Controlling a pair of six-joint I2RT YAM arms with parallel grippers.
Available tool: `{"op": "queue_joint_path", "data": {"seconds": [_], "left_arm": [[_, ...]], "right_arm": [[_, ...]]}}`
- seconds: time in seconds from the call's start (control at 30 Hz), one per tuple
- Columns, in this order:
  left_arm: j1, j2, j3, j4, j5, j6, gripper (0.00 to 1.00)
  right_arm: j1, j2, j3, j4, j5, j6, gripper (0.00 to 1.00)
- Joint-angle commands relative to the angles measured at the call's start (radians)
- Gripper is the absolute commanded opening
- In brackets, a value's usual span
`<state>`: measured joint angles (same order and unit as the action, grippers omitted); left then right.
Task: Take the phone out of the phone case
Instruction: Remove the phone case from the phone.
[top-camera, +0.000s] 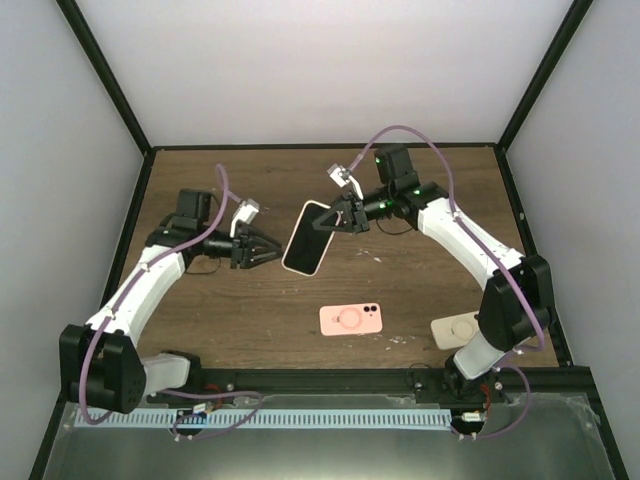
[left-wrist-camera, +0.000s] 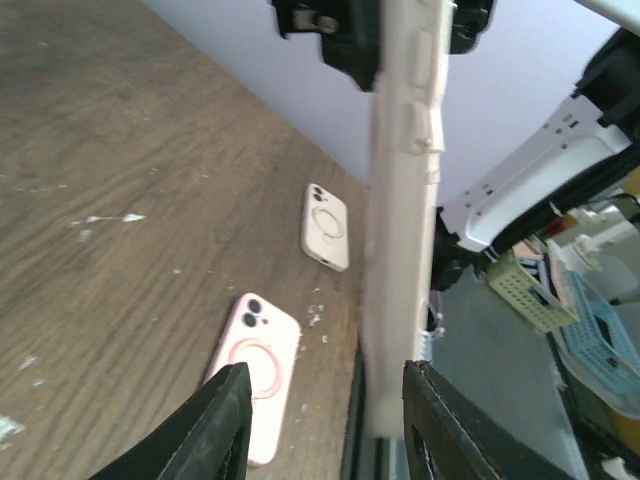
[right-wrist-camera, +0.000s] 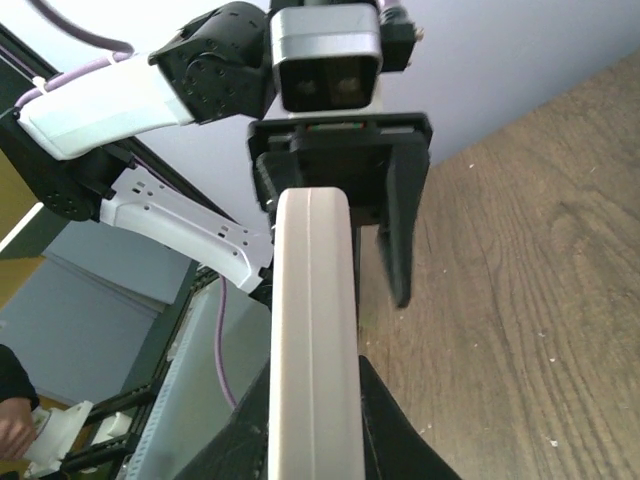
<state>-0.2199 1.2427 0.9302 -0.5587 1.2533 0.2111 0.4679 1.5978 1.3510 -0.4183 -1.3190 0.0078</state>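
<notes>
Cream is the colour of the case (right-wrist-camera: 312, 330), and the phone (top-camera: 303, 240) is not yet taken out of it. Both are held up off the desk (top-camera: 420, 270), squeezed tight at one end by the right tool (top-camera: 343, 217), so the other end is free. The left tool (top-camera: 272, 253) is spread apart with nothing gripped. The free end is lined up just ahead of it, likely so the case can be pulled off.

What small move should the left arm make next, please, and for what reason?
Probably close the left claw on the free end of the cased phone. The right claw grips the opposite end firmly, while the left claw's fingers stand open at the free end, not clamping it. Both ends likely need holding before the case can be peeled away.
</notes>
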Motion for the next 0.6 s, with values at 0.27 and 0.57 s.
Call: {"op": "queue_joint_path", "data": {"seconds": [0.27, 0.57], "left_arm": [[0.083, -0.026, 0.007, -0.199, 0.037, 0.223, 0.49], [0.005, -0.049, -0.013, -0.082, -0.042, 0.118, 0.48]], "right_arm": [[0.004, -0.009, 0.08, -0.014, -0.035, 0.011, 0.01], [0.005, -0.007, 0.077, -0.01, -0.023, 0.019, 0.01]]}}
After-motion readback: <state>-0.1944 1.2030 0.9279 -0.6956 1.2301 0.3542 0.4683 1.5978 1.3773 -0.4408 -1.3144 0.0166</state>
